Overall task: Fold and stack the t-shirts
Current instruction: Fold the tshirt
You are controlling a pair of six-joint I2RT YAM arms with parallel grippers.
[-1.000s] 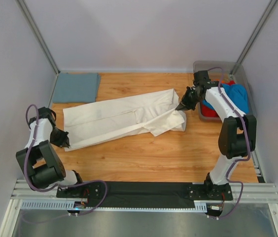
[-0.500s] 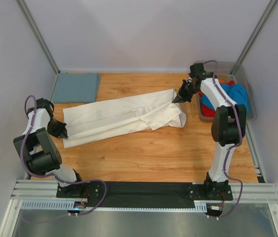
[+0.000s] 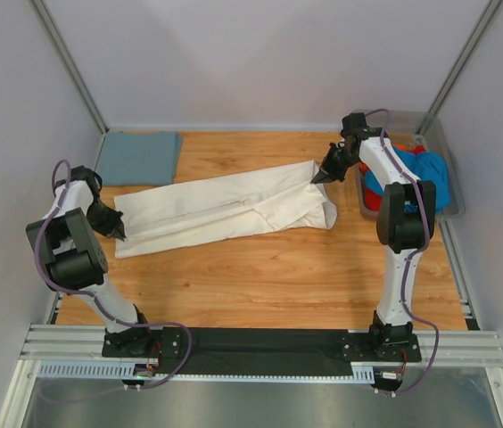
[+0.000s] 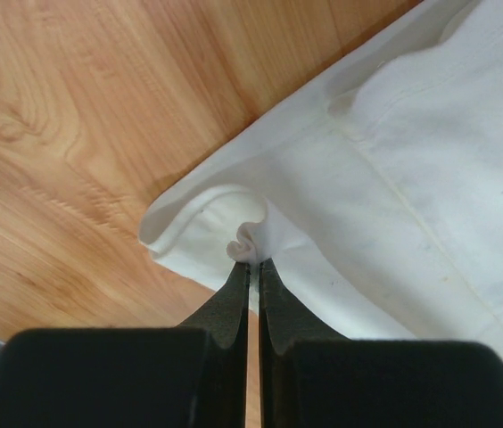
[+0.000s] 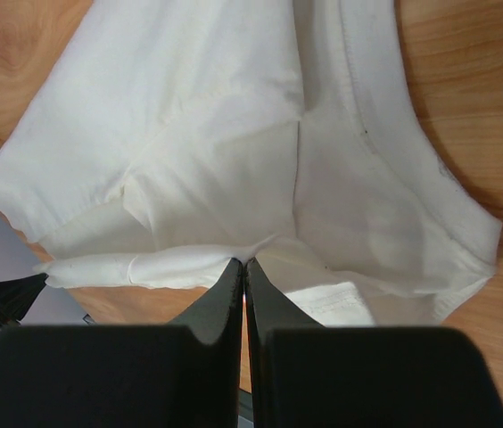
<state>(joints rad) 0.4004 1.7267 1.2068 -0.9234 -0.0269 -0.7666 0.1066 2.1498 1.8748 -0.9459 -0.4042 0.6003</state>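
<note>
Overhead, a large cream-white cloth t-shirt (image 3: 225,209) lies stretched in a long band across the middle of the light wooden surface (image 3: 260,267), running from about 8 o'clock toward 2 o'clock. The left fingers (image 3: 118,228) meet its 8 o'clock end, pressed together on the corner of the cloth. The right fingers (image 3: 317,176) close on the opposite end, at the shirt's 2 o'clock corner. A folded dull grey-blue t-shirt (image 3: 137,158) lies flat at the surface's 10 o'clock corner, apart from the cream one. At 2 o'clock a clear grey plastic bin (image 3: 439,135) holds a bright blue t-shirt (image 3: 425,174) and an orange-red t-shirt (image 3: 375,201), bunched together.

From the left wrist, the left fingers (image 4: 244,276) are shut tight, pinching a small curled fold at the cream shirt's (image 4: 394,178) edge. The cloth spreads from 12 round to 4 o'clock, its rolled hem curving off toward 9 o'clock, and bare wood (image 4: 73,107) fills the 10 o'clock side.

From the right wrist, the right fingers (image 5: 234,278) are likewise pressed together, nipping a fold where several layers of the cream shirt (image 5: 216,134) meet. The shirt covers most of the view from 9 to 3 o'clock, with wood (image 5: 448,89) showing at 2 o'clock.
</note>
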